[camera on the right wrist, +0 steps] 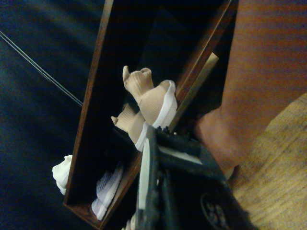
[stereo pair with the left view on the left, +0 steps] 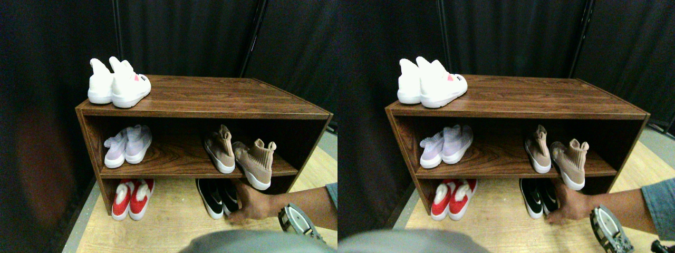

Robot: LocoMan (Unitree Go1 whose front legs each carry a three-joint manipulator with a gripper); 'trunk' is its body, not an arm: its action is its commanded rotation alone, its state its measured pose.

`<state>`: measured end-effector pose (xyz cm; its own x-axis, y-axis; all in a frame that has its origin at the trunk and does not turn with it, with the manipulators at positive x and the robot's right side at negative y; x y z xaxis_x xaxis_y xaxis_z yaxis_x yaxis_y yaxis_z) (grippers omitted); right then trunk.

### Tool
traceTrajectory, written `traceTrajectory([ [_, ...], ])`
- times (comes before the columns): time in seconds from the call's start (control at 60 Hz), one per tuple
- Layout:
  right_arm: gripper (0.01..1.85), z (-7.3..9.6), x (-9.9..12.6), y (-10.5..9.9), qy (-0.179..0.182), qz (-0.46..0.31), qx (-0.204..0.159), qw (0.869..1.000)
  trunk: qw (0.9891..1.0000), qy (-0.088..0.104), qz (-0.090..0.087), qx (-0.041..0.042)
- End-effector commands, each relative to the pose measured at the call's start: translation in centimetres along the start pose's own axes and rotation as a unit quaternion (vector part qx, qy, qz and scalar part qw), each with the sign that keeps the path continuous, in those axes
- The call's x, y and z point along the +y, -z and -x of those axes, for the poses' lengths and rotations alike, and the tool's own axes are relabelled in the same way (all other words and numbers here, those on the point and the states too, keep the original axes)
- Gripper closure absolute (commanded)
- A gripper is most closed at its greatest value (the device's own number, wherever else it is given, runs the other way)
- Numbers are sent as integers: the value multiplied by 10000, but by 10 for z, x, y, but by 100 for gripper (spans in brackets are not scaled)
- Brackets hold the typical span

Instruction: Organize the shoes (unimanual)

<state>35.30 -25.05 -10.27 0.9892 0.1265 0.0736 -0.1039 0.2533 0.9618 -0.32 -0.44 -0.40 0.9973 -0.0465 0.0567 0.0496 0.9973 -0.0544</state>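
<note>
On the middle shelf [stereo pair with the left view on the left: 174, 169] of the dark wood rack [stereo pair with the left view on the left: 211, 95], right side, sit the tan knit shoes [stereo pair with the left view on the left: 240, 155]: one upright further in, the other angled, its white sole overhanging the shelf's front edge. Black slip-ons [stereo pair with the left view on the left: 216, 197] stand on the floor [stereo pair with the left view on the left: 169, 221] under that shelf, right side; a person's hand [stereo pair with the left view on the left: 252, 204] rests against them, forearm coming from the right. Lavender pair [stereo pair with the left view on the left: 128, 145] on the middle shelf's left, red pair [stereo pair with the left view on the left: 132, 197] below it, white pair [stereo pair with the left view on the left: 118, 83] on the rack top's left corner. Right gripper [stereo pair with the left view on the left: 296, 221] low at lower right, apart from all shoes, near the forearm; jaw state can't be told. Wrist view shows the tan shoes beyond the jaw frame.
</note>
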Motion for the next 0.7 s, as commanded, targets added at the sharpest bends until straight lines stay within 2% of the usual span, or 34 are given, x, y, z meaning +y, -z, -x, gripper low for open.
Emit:
traceTrajectory([
  [0.017, 180, -1, 10, 2, -271, 48, 0, 9996, 9999, -22, 107, 72],
  [0.1, 180, -2, 12, 2, -244, 161, -80, 9995, 9999, -22, 114, 76],
  [0.533, 180, -8, 17, 2, -128, 50, -20, 9999, 9999, -35, 136, 64],
  [0.567, 158, -7, 18, 2, -20, -88, -60, 9999, 9999, -35, 136, 64],
  [0.6, 116, -7, 20, 3, 22, -157, -123, 9998, 9999, -35, 136, 64],
  [0.633, 92, -7, 22, 4, 32, -72, -111, 9999, 9999, -35, 136, 64],
  [0.683, 62, -7, 23, 6, 27, 152, -171, 9997, 9999, -35, 136, 64],
  [0.7, 62, -7, 23, 6, 27, 152, -171, 9997, 9999, -35, 136, 64],
])
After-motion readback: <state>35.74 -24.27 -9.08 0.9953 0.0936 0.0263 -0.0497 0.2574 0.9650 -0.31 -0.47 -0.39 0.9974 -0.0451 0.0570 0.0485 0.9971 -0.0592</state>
